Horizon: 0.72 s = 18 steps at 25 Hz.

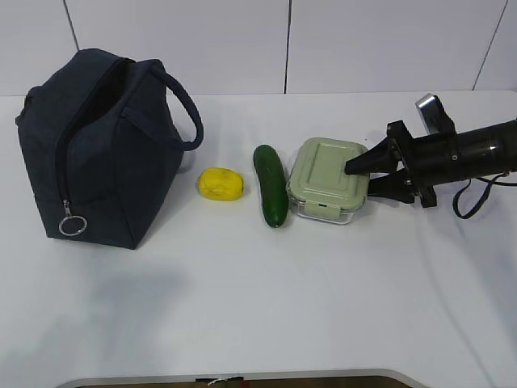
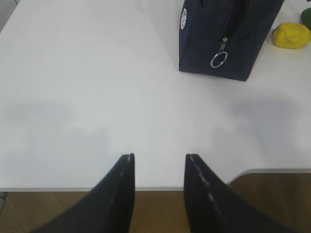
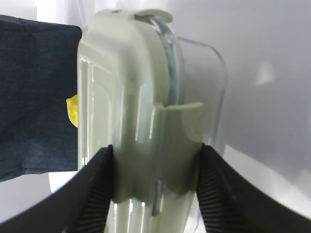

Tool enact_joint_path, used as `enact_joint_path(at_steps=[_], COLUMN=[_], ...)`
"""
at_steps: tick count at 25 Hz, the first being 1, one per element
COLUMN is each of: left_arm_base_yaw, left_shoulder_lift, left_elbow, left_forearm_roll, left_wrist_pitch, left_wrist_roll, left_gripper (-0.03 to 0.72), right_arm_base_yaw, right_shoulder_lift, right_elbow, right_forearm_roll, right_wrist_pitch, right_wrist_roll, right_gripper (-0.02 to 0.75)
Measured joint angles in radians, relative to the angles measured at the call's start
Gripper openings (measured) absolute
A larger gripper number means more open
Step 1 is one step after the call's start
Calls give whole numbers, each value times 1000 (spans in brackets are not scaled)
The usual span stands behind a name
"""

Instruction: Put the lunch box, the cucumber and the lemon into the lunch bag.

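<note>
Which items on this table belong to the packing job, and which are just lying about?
Part of the job:
- lunch bag, zipper open
- lemon
- cucumber
- lunch box, with the right claw around its edge

Just lying about:
- nothing else shows on the white table

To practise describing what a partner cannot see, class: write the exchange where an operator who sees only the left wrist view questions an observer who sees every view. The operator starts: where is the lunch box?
Observer: The lunch box sits on the table, just right of the cucumber.
Operator: Is the other arm anywhere near it?
Observer: Yes. The right claw is closed on the lunch box's near edge, with a finger against each side.
Operator: Is the top of the bag open?
Observer: The bag gapes along its top, and the zipper is open.
</note>
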Motion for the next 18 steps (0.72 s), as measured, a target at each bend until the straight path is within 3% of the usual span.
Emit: enact_joint_path(at_steps=[18], left_arm_base_yaw=[0], left_shoulder_lift=[0], left_elbow=[0], left_forearm_roll=[0], left_wrist_pitch=[0], left_wrist_roll=[0], left_gripper=[242], right_arm_base_yaw=[0], right_shoulder_lift=[4], right_elbow=[0], right_forearm_roll=[-7], right_wrist_pitch=[27], right_wrist_roll=[-8], right_gripper=[377])
